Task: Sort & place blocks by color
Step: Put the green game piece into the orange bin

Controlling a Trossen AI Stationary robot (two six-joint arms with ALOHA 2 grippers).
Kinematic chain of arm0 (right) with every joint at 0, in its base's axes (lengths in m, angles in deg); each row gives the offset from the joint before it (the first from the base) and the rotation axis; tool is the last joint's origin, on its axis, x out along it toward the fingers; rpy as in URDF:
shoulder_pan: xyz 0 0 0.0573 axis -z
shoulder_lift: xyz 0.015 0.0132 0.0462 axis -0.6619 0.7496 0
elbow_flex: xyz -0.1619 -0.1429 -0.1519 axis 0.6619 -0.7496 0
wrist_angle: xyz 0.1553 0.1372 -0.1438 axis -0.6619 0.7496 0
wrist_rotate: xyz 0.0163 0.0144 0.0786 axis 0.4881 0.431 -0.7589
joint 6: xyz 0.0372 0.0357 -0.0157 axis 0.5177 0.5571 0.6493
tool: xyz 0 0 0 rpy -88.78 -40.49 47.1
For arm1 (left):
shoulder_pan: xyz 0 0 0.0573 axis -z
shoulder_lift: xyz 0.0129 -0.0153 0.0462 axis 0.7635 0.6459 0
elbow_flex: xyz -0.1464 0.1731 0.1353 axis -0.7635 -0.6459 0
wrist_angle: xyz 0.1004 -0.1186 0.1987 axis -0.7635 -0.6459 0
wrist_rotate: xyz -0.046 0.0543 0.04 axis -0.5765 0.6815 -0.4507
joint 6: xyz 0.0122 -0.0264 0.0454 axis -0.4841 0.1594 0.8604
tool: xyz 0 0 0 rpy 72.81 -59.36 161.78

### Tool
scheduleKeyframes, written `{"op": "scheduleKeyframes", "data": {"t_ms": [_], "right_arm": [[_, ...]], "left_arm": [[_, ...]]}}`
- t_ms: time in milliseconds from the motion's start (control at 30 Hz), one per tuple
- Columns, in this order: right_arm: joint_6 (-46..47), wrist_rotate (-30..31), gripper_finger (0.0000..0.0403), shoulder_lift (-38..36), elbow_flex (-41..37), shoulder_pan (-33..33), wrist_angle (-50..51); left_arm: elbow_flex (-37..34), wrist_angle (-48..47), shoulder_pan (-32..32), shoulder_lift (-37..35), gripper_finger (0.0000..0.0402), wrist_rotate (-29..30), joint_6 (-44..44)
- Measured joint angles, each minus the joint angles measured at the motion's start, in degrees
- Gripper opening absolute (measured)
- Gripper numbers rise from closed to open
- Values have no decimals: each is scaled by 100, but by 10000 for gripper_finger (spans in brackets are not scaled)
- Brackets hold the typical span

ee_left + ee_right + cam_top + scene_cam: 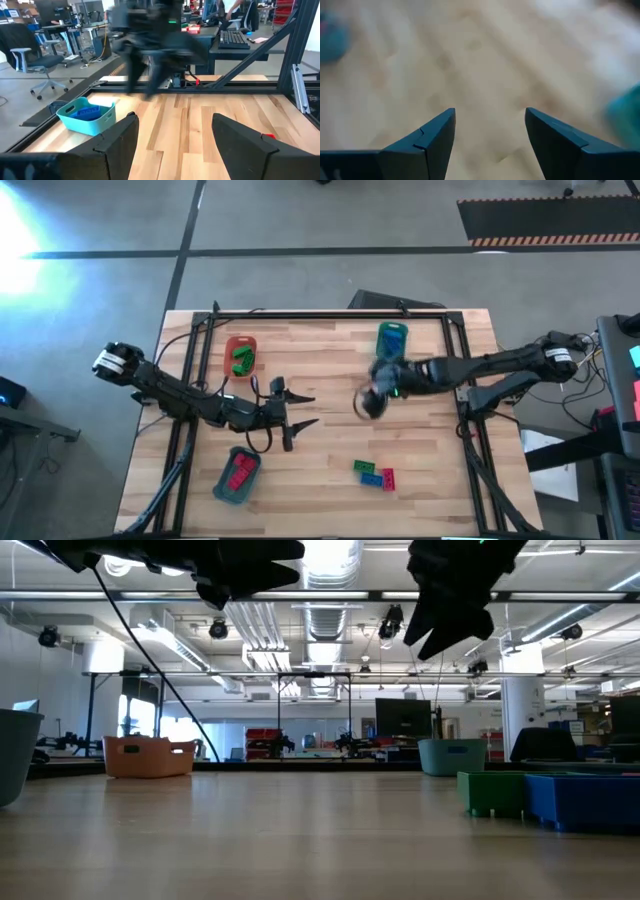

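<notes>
Over the desk point(330, 360), the right pincer point(366, 402) hangs blurred near the middle, fingers parted with nothing between them, just wood showing below in its wrist view. The left pincer point(300, 412) sits left of centre, fingers spread wide and empty, pointing toward the middle. There's open wood between the two, and a broad bare stretch along the far edge between the trays. A dark frame rail runs along the desk's far and side edges. The loose blocks point(374, 473) lie in a tight cluster near the front edge, right of centre: green, blue and red studded bricks touching one another. The orange-red tray point(241, 356) at far left carries green blocks; the teal tray point(237, 475) at front left carries red ones; the green tray point(391, 338) at far right shows blue inside.
</notes>
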Motion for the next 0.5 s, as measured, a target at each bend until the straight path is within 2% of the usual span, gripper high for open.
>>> {"op": "scheduleKeyframes", "data": {"t_ms": [100,333,500], "right_arm": [[134,-182,228,150,-28,-640,-55],[177,-181,228,849,-194,-2009,-373],[309,-178,228,1469,-184,-2458,-863]], "left_arm": [[22,-2,0,66,235,-11,-13],[159,65,0,457,235,-24,-10],[222,78,0,639,235,-26,-131]]}}
